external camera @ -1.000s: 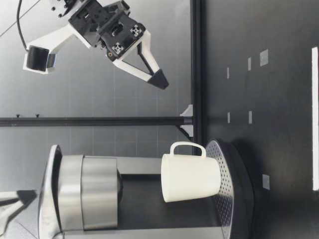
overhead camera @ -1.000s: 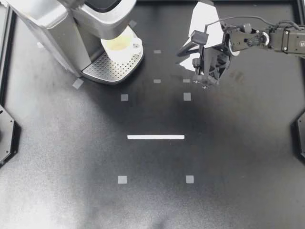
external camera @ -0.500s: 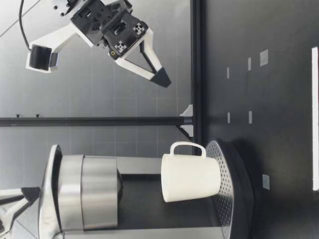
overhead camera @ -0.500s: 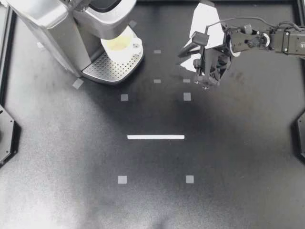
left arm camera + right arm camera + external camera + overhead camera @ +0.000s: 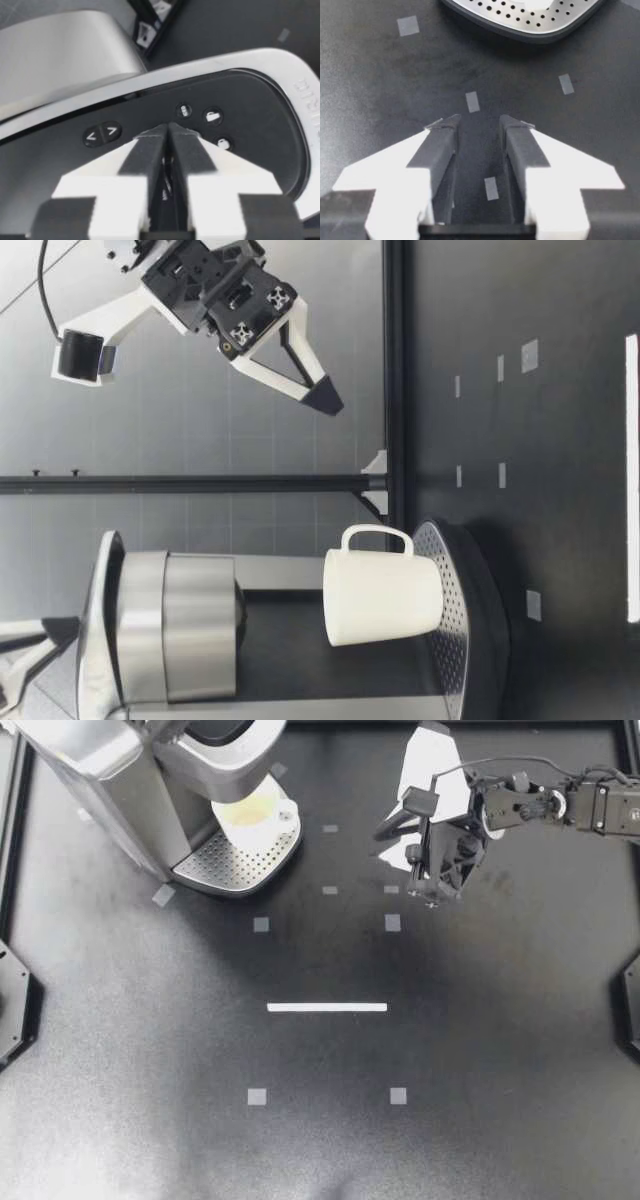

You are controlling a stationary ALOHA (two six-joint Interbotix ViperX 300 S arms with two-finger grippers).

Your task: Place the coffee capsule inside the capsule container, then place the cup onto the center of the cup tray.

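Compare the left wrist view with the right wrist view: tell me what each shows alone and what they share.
Left wrist only: my left gripper, shut, over the button panel on the machine. Right wrist only: my right gripper, open, above the table, with the perforated tray ahead of it. Both: part of the machine, the dark table and grey tape marks.

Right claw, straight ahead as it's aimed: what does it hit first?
Likely the bare table near a tape mark, short of the drip tray; my right claw hangs high, so depth is unsure.
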